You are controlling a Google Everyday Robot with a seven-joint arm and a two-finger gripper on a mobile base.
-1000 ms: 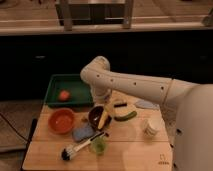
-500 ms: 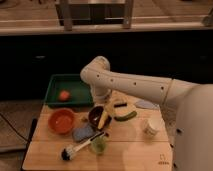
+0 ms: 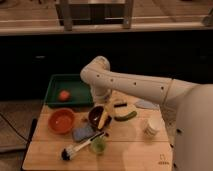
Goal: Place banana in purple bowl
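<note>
The banana (image 3: 104, 119) is a slim yellow fruit standing steeply tilted over the right rim of the purple bowl (image 3: 95, 116), with its lower end inside the bowl. The dark bowl sits on the wooden table, right of the orange bowl. My gripper (image 3: 112, 106) hangs from the white arm just above and to the right of the banana's upper end, close to the bowl's rim. The arm hides the contact between gripper and banana.
An orange bowl (image 3: 62, 120) stands left of the purple bowl. A green tray (image 3: 75, 82) with a red-orange fruit (image 3: 63, 95) is behind. A green curved vegetable (image 3: 125, 116), a white cup (image 3: 151, 126), a blue item (image 3: 82, 132), a brush (image 3: 79, 148) and a green cup (image 3: 98, 145) lie around.
</note>
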